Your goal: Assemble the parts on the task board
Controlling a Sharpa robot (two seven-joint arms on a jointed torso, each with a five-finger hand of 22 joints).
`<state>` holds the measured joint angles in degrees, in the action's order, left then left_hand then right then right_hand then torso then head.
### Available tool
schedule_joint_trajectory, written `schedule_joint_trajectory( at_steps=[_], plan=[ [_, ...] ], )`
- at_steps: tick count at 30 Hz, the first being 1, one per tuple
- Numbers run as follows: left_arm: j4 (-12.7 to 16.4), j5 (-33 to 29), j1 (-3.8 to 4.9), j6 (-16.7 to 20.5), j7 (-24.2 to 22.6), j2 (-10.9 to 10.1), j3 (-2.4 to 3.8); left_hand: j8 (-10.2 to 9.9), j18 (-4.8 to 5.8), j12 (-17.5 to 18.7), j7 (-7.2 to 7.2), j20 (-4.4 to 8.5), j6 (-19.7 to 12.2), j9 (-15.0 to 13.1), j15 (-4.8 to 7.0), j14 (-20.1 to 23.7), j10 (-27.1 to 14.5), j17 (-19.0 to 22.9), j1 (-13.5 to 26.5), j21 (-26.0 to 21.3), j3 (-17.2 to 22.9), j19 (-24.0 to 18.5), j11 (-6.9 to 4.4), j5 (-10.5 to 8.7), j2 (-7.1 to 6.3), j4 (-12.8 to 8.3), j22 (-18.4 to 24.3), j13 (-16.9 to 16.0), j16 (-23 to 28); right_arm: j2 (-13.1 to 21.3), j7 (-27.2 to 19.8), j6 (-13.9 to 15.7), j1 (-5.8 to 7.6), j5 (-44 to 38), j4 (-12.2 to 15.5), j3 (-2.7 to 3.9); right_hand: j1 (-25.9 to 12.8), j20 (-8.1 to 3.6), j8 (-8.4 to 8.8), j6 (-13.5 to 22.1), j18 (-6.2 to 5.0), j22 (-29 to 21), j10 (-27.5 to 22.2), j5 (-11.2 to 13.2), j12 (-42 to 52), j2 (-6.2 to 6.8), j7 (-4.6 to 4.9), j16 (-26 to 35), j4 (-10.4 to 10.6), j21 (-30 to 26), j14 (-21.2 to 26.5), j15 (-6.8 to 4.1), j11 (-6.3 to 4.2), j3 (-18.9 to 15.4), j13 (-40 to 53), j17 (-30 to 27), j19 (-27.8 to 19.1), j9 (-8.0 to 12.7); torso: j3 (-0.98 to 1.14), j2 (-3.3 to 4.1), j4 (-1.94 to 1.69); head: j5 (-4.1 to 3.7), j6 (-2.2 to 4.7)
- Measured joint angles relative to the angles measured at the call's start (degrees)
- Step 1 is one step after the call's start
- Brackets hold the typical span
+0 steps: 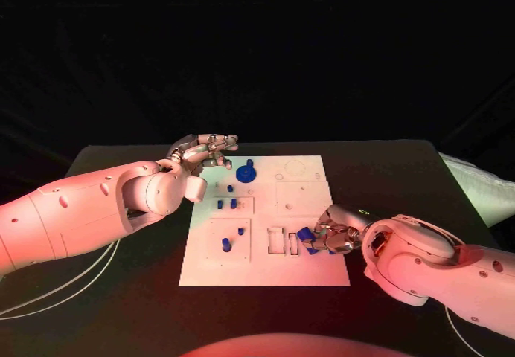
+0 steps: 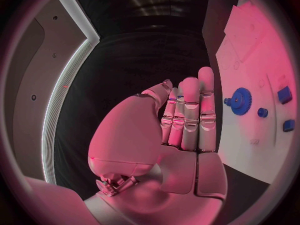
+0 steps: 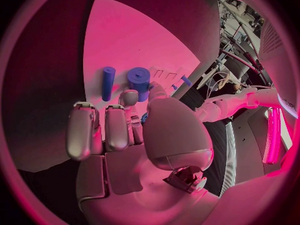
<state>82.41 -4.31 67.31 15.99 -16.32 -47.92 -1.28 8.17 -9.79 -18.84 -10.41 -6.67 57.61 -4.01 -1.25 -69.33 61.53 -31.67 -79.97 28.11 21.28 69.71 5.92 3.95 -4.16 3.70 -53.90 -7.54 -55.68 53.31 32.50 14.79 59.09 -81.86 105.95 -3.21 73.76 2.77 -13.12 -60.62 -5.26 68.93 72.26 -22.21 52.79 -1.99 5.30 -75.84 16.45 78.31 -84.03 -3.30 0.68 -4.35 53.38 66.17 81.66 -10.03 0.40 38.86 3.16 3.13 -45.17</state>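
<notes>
The white task board (image 1: 269, 264) lies in the middle of the black table. A blue gear (image 1: 247, 174) (image 2: 240, 101) stands near its far left part, and several small blue parts (image 1: 226, 244) sit in the left-hand fields. My left hand (image 1: 204, 152) (image 2: 187, 120) hovers at the board's far left corner, fingers straight, holding nothing. My right hand (image 1: 335, 236) (image 3: 125, 130) hovers at the board's near right side, fingers curled. It pinches a large blue cylinder between thumb and fingers. A slim blue cylinder lies just beyond its fingertips.
Rectangular slots (image 1: 276, 240) open in the board just left of the right hand. Thin white cables (image 1: 65, 286) loop over the table at the near left. A pale bag-like thing (image 1: 478, 186) lies at the table's right edge.
</notes>
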Motion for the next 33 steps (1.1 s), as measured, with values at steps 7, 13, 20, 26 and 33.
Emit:
schedule_joint_trajectory(
  at_steps=[7, 13, 20, 26, 33],
  plan=[
    [0.0, 0.0, 0.0, 0.0, 0.01, 0.03, 0.0, 0.0, 0.0, 0.0, 0.0, 0.0, 0.0, 0.0, 0.0, 0.0, 0.0, 0.0, 0.0, 0.0, 0.0, 0.0, 0.0, 0.0, 0.0, 0.0, 0.0, 0.0, 0.0, 0.41, -0.07, 2.92, 0.72, 1.91, 2.03, 0.47, -0.82, -0.2, -0.1, -0.21, 0.0, 0.12, 0.3, -0.43, 0.0, -0.83, -0.02, 0.0, 0.17, 0.0, 0.0, 0.0, -0.11, -0.3, 0.33, 0.21, 0.2, 0.0, -0.02, -0.01, -0.11, -0.07, 0.1],
    [0.0, 0.0, -0.01, -0.01, 0.02, 0.03, 0.0, 0.0, 0.0, 0.0, 0.0, 0.0, 0.0, 0.0, 0.0, 0.0, 0.0, 0.0, 0.0, 0.0, 0.0, 0.0, 0.0, 0.0, 0.0, 0.0, 0.0, -0.04, 0.0, -1.34, -0.23, 3.39, 0.78, 3.63, 1.45, 0.49, -0.98, -0.2, -0.1, -0.29, -0.01, 0.12, 0.31, -0.88, 0.0, -1.28, -0.09, -0.21, 0.17, 0.26, 0.0, 0.0, -0.11, -0.32, 0.65, 0.27, 0.2, -0.01, -0.09, -0.01, -0.15, 0.01, 0.19],
    [0.03, 0.0, -0.01, -0.03, 0.03, 0.07, 0.0, 0.0, 0.0, 0.0, 0.0, 0.0, 0.0, 0.0, 0.0, 0.0, 0.0, 0.0, 0.0, 0.0, 0.0, 0.0, 0.0, 0.0, 0.0, 0.0, 0.0, -0.04, 0.0, -4.49, -0.37, 2.19, 0.57, 5.5, -0.01, 0.51, -3.34, -0.2, -0.87, -0.89, 0.0, 0.21, 1.33, 1.18, 0.66, -3.64, -0.65, -0.21, 0.19, 0.26, 0.04, -0.37, -0.31, -2.05, 1.92, 0.37, 0.2, -0.23, -0.09, 0.02, -0.24, 0.0, 0.24],
    [0.04, 0.0, -0.01, -0.04, 0.04, 0.09, 0.0, 0.0, 0.0, -0.32, -0.22, 0.0, -0.21, 0.0, 0.0, 0.0, -0.52, 0.15, 0.0, -0.28, -0.17, 0.0, 0.1, 0.0, 0.0, -0.17, 0.19, -0.1, 0.0, -6.25, -0.36, 1.08, 0.42, 6.43, -0.95, 0.51, -3.56, -0.2, -0.93, -1.27, -0.01, 0.2, 1.83, 1.83, 0.67, -3.81, -0.86, -0.21, 0.3, 0.26, 0.01, -0.41, -0.62, -2.52, 2.33, 0.37, 0.2, -2.87, -0.13, 0.04, -0.27, -0.03, 0.18],
    [0.04, 0.0, -0.01, -0.07, 0.05, 0.18, 0.0, 0.0, 0.0, -0.32, -0.21, 0.0, -0.21, 0.0, 0.0, 0.0, -0.52, 0.15, 0.0, -0.28, -0.17, 0.0, 0.1, 0.0, 0.0, -0.16, 0.19, -0.09, 0.0, -7.25, -0.3, 1.03, 0.21, 6.48, -1.86, 0.53, -4.86, -0.2, -0.83, -1.55, -0.01, 0.2, 2.04, 2.49, 0.66, -3.89, -1.14, -0.21, 0.21, 0.26, 0.01, -0.41, -0.81, -3.11, 2.52, 0.37, 0.2, -3.08, -0.1, 0.05, -0.24, -0.03, 0.15]
  ],
)
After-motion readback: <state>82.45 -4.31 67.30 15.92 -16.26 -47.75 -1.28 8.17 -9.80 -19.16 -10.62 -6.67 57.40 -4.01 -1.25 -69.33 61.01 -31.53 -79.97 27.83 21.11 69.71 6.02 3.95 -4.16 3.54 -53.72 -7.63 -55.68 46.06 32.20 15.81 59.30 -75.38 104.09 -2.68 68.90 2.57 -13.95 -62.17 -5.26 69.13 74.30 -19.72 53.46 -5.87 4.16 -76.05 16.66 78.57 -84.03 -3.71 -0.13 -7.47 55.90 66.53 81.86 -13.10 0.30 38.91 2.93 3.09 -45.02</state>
